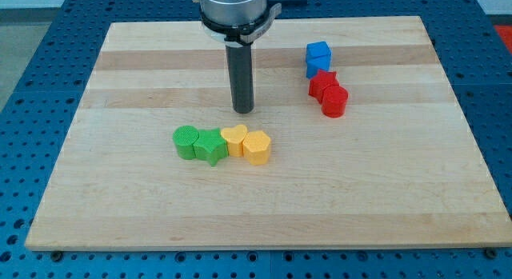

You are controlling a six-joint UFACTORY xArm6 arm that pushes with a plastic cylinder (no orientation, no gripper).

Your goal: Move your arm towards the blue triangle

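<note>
My tip (243,110) rests on the wooden board (120,191) near its middle, just above the row of green and yellow blocks. Two blue blocks stand together at the view's upper right: a blue cube (318,53) and a blue triangle (314,69) right below it, mostly in view. They lie to the right of my tip and a little higher. A red star (322,85) touches the blue blocks from below, and a red cylinder touches the star.
A row of touching blocks lies below my tip: green cylinder (186,142), green star (211,147), yellow heart (234,140), yellow hexagon (257,147). The board sits on a blue perforated table (48,39).
</note>
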